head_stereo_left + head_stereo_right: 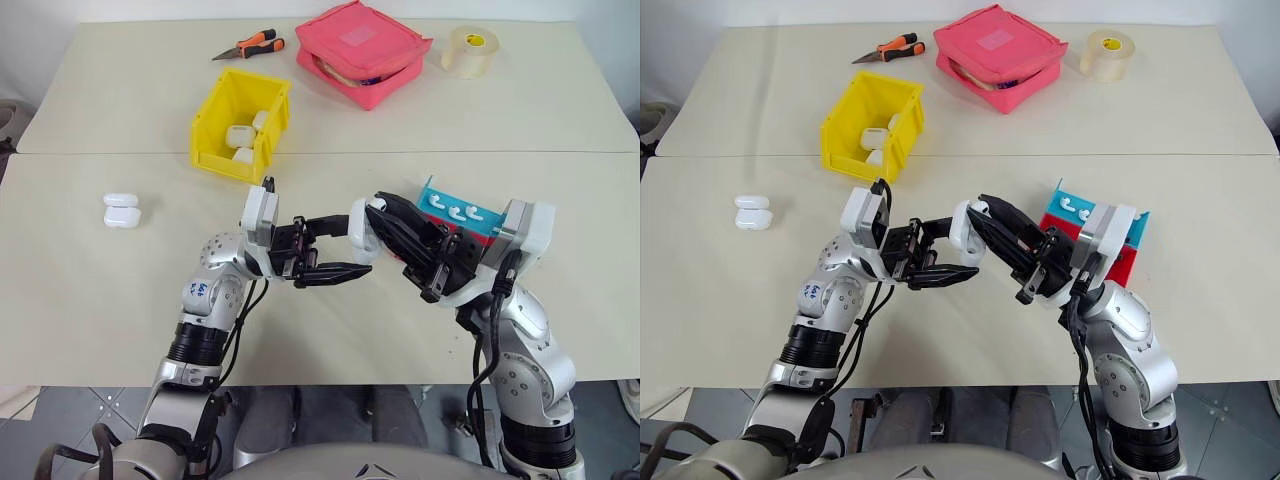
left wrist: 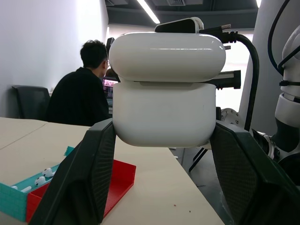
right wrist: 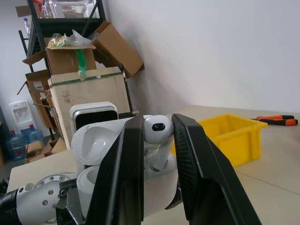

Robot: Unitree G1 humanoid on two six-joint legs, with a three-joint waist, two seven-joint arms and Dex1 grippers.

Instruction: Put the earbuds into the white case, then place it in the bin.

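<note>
I've got both arms up over the near half of the bench (image 1: 90, 300), claws meeting in the middle. Left claw (image 1: 352, 250) is clamped on the white case (image 1: 362, 232), lid flipped open; in the left wrist view the case (image 2: 164, 89) sits pinched between the two black fingers, lid above the body. Right claw (image 3: 157, 131) is closed on one of the earbuds (image 3: 157, 129), head squeezed between the finger pads, stem pointing down into the open case (image 3: 101, 140), right at its cavity; can't tell if the stem tip is touching the case yet. From the head view the right claw (image 1: 385, 212) comes in from the right, tips right over the case. More earbuds (image 1: 458, 212) lie on the teal part of the red and teal tray (image 1: 440, 195), just behind my right wrist. The bin (image 1: 240, 122) sits farther back, left of centre, with a few white cases (image 1: 240, 136) inside. One more white case lies open on the bench, far left. At the back edge: orange-handled pliers (image 1: 250, 46), pink pouch (image 1: 362, 50), tape roll (image 1: 470, 50). A person in black (image 2: 79, 93) sits in the background of the left wrist view.
</note>
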